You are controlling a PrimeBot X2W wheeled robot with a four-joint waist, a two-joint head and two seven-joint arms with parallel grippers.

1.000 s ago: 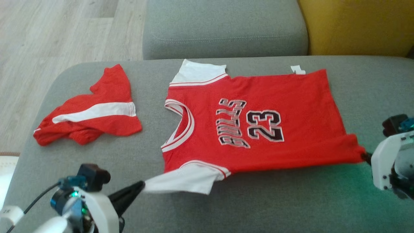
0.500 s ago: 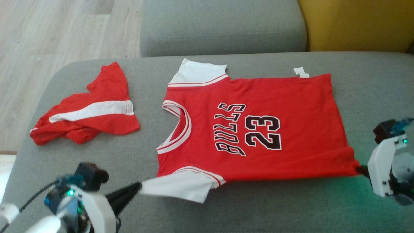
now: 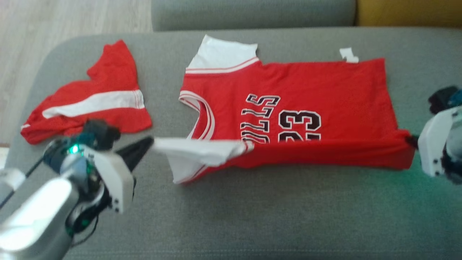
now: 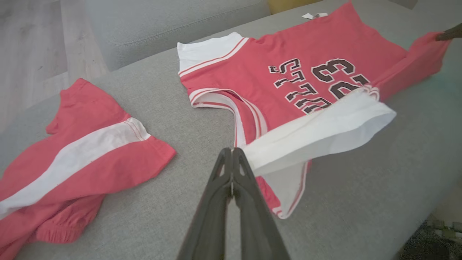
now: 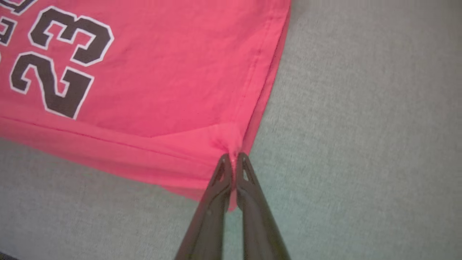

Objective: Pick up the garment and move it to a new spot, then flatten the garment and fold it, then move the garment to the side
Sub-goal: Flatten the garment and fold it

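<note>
Left hand (image 3: 149,141): closed, its two dark fingers pinching the edge of the white near sleeve (image 3: 198,150); in the left wrist view the fingertips meet right at the sleeve's hem
Right hand (image 3: 411,139): closed on the near bottom corner of the jersey (image 3: 288,90), with red cloth bunched between the fingertips in the right wrist view
Jersey: red, printed BULLS and 23 in black with white outlines, lying front-up on the sofa seat (image 3: 252,216), neck opening toward the robot's left and bottom hem toward its right
Near edge of the jersey: held up off the seat between the two hands and drawn over the front, so that it hides the lower parts of the letters and digits in the head view
Near sleeve: stretched out toward the left hand, its loose part hanging down to the seat
Far sleeve (image 3: 220,54): white with red stripes, flat on the seat
Tag (image 3: 348,55): small, white, sticking out past the jersey's far edge close to the hem
Shorts (image 3: 90,101): red with a white stripe, rumpled, on the seat to the left of the jersey and apart from it
Sofa seat: grey cloth
Behind the seat: a grey back cushion (image 3: 252,14), a yellow cushion (image 3: 408,11) to its right, pale wooden floor (image 3: 72,18) to its left
</note>
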